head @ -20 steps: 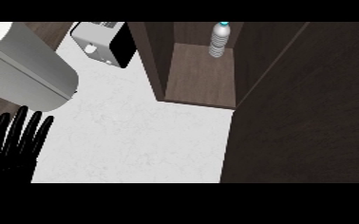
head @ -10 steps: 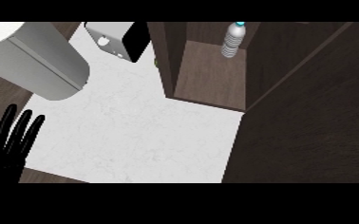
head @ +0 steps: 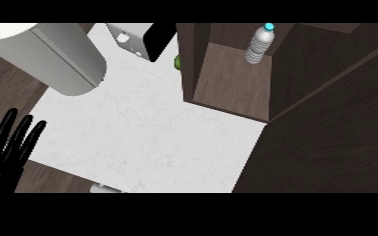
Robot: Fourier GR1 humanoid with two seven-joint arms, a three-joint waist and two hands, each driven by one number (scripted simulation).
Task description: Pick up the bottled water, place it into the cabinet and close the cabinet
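The bottled water (head: 260, 44), clear with a light blue cap, stands upright inside the dark wood cabinet (head: 229, 80), near its back right corner. The cabinet's door (head: 325, 130) hangs open and fills the lower right of the head view. My left hand (head: 16, 142) rests at the left edge over the counter's corner, open with its fingers pointing up, far from the bottle. My right hand does not show.
A large grey cylindrical appliance (head: 63, 55) lies at the upper left. A white and black appliance (head: 144, 39) stands at the back of the white counter (head: 148, 135), with a small green thing (head: 178, 61) beside the cabinet wall.
The view has shifted, so the cabinet, bottle and appliances sit further right in the picture. My left hand stays at the left edge, still open.
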